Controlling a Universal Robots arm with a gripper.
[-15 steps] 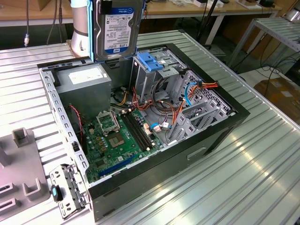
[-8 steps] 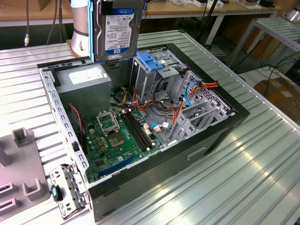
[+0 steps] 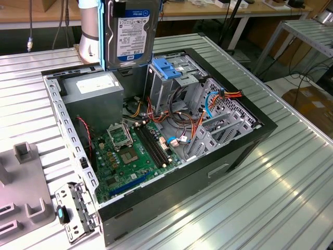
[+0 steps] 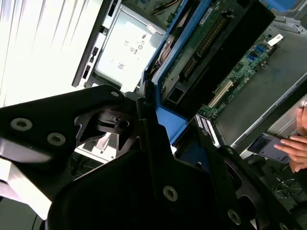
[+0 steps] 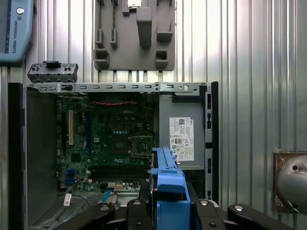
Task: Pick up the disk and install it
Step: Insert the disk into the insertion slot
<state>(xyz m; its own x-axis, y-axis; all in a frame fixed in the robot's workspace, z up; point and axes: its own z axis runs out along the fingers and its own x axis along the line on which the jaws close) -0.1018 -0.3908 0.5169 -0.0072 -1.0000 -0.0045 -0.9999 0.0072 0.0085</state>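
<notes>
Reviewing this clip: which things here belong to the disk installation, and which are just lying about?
Job in hand: the disk, held upright in the tool; open computer case; its blue-capped drive cage, likely.
Lying about or uninvolved: grey fixture plate; metal bracket on the table beside the case; power-supply box.

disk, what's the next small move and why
Probably a short shift toward the exterior view's right. The gripper is shut on the disk, which hangs upright above the open case, to the exterior view's left of the blue-capped cage, so it isn't lined up over the cage yet.
</notes>
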